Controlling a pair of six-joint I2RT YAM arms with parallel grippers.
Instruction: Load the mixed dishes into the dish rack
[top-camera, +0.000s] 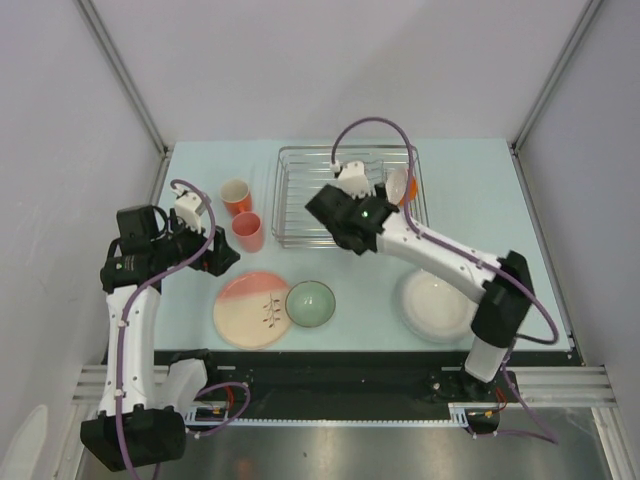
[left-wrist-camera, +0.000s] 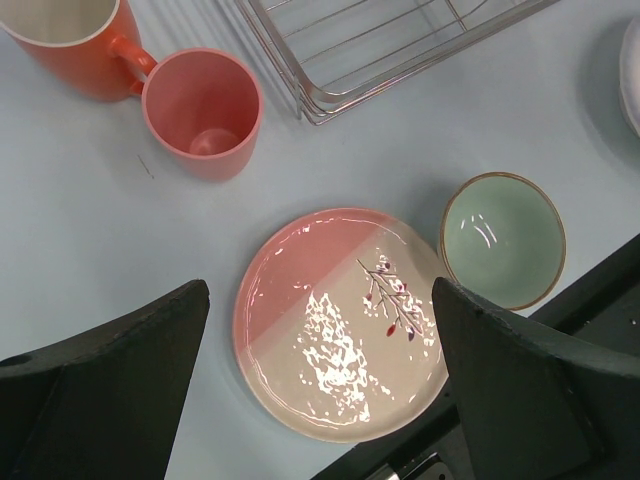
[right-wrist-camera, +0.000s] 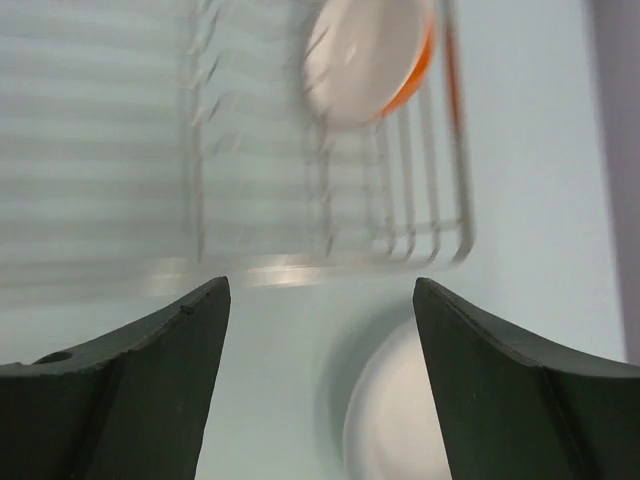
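Observation:
The silver wire dish rack (top-camera: 300, 165) stands at the back middle, with the small white-and-orange bowl (top-camera: 397, 185) on edge at its right end; the bowl also shows in the right wrist view (right-wrist-camera: 368, 58). Two orange cups (top-camera: 236, 195) (top-camera: 248, 231) stand left of the rack. The cream-and-pink plate (top-camera: 250, 309) and pale green bowl (top-camera: 311, 303) lie at the front. The large white plate (top-camera: 437, 304) lies at the right. My left gripper (left-wrist-camera: 320, 375) is open and empty near the cups. My right gripper (right-wrist-camera: 318, 385) is open and empty near the rack's front edge (right-wrist-camera: 300, 265).
Grey walls enclose the table on three sides. The black front rail (top-camera: 340, 365) runs along the near edge. The right arm (top-camera: 450, 260) stretches across above the white plate.

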